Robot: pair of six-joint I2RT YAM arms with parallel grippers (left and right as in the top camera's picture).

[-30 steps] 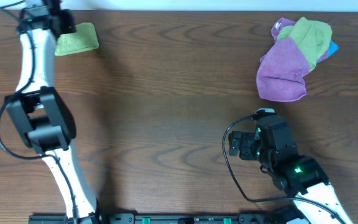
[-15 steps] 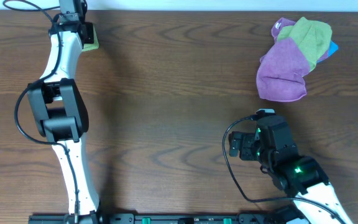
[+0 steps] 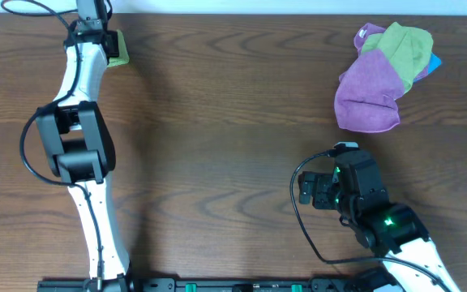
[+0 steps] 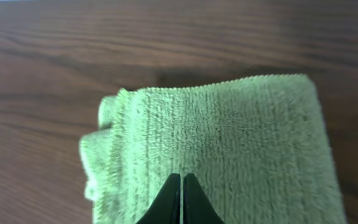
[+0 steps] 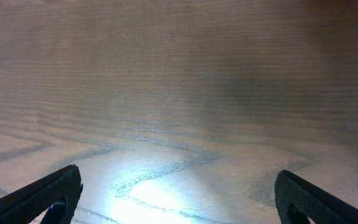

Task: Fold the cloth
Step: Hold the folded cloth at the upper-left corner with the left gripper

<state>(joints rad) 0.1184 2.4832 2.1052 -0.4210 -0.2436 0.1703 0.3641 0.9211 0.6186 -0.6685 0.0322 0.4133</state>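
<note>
The cloth [image 3: 118, 50] lies folded at the upper left of the overhead frame, mostly hidden under the left gripper [image 4: 182, 194]. Its 2 fingers are pressed together over the terry, at the bottom centre of the wrist view. Whether they touch the cloth is unclear. The right gripper [image 5: 179, 193], lower right, hangs over the bare table [image 5: 179, 74] with its fingers spread wide.

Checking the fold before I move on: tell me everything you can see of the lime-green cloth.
The cloth is lime-green terry, lying flat on the wooden table at its far left corner, folded into a compact block with layered edges bunched at one side. The shut left gripper points at its middle; contact is unclear.
</note>
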